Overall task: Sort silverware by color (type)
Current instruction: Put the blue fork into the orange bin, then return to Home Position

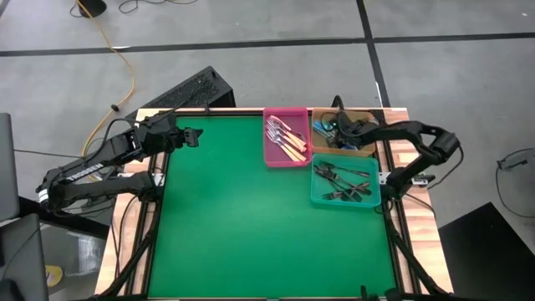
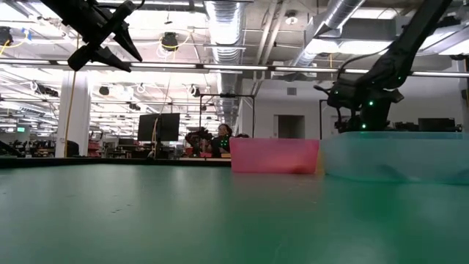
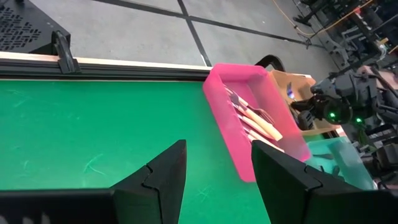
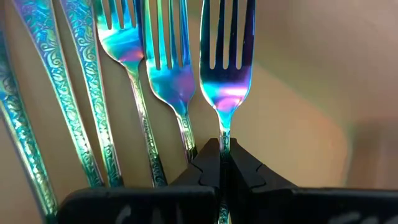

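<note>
Grey concrete floor surrounds the green desk (image 1: 251, 217), and we read the top-down frame from its left edge. At upper left the left hand (image 1: 191, 135) hangs above the desk's corner with its fingers spread and nothing between them; from its own wrist camera we see both dark fingers (image 3: 161, 174) apart over bare green. Moving right, at upper centre, a pink tray (image 1: 285, 159) holds the silver forks with tan handles (image 1: 286, 140). Just beside it, further right, a tan box (image 1: 366, 150) holds the iridescent blue forks (image 1: 324, 128), and the right hand (image 1: 343, 127) reaches into that box. Its wrist camera shows the fingers pressed together, pinching the stem of one blue fork (image 4: 226, 68) with other blue forks lying alongside. Below the tan box, at right of centre, a teal tray (image 1: 318, 194) carries the black forks (image 1: 344, 184)
</note>
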Controlling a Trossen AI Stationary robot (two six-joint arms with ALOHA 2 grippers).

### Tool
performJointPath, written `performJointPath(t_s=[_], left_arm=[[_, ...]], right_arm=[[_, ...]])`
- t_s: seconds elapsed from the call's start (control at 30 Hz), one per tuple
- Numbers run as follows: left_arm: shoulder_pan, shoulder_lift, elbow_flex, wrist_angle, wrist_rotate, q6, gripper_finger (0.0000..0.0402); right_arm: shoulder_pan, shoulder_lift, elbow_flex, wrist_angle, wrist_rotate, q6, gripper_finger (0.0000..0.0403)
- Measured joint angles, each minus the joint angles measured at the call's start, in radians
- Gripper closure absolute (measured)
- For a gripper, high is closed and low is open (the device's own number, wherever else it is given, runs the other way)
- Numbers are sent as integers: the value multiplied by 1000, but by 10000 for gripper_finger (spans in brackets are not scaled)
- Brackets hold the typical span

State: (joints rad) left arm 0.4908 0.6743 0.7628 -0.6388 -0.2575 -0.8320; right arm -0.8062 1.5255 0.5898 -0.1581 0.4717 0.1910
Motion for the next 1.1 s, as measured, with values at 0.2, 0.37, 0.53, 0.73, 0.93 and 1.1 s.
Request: performJointPath(t_s=[0.2,0.37,0.53,0.73,0.93,1.1], left_arm=[[0,0,0,0,0,-1,237],[0,0,0,0,1,-2,237],[0,0,0,-2,1,-7,237],[0,0,0,-32,1,-23,237],[0,0,0,-39,0,-25,237],[0,0,0,-44,-10,-25,237]], right_arm=[[4,16,18,-20,-5,12,376],[-7,16,29,-40,-31,14,356],[-7,16,29,-43,-36,17,346],[-7,16,30,-44,-46,14,335],[-22,4,52,-81,-131,26,275],[-20,4,62,-97,-140,48,239]])
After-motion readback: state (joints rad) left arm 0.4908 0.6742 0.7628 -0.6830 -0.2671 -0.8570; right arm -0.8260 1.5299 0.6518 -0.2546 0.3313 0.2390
